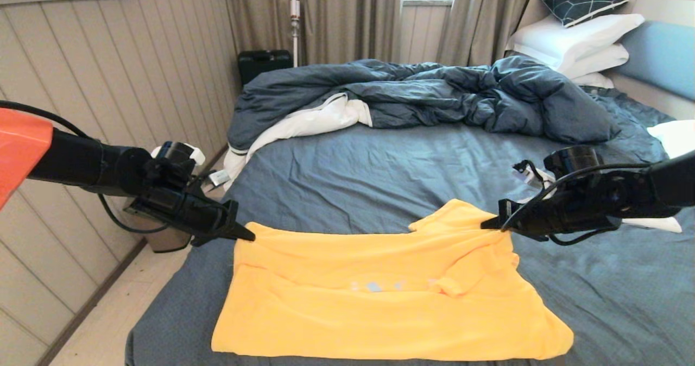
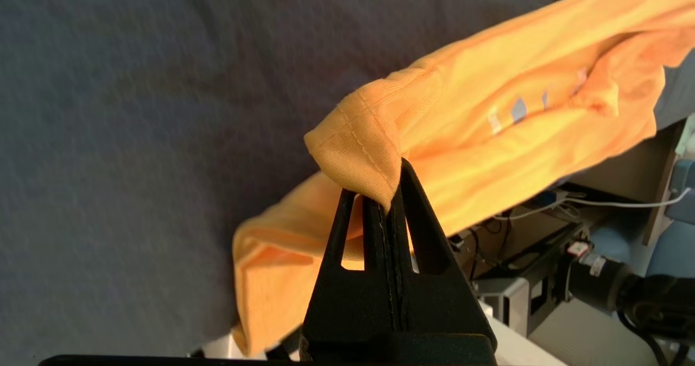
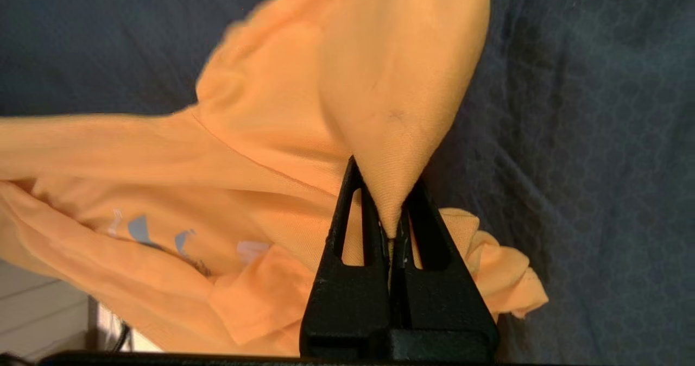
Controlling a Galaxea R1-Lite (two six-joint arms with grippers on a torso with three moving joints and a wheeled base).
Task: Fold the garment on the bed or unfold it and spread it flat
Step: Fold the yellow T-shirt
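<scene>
From the head view, the yellow T-shirt (image 1: 380,295) lay across the near part of the bed (image 1: 391,165), its far edge held between the left gripper (image 1: 248,236) and right gripper (image 1: 487,225). In the left wrist view, closed fingers (image 2: 374,230) pinched a hemmed corner. In the right wrist view, closed fingers (image 3: 418,230) clamped a fold.
</scene>
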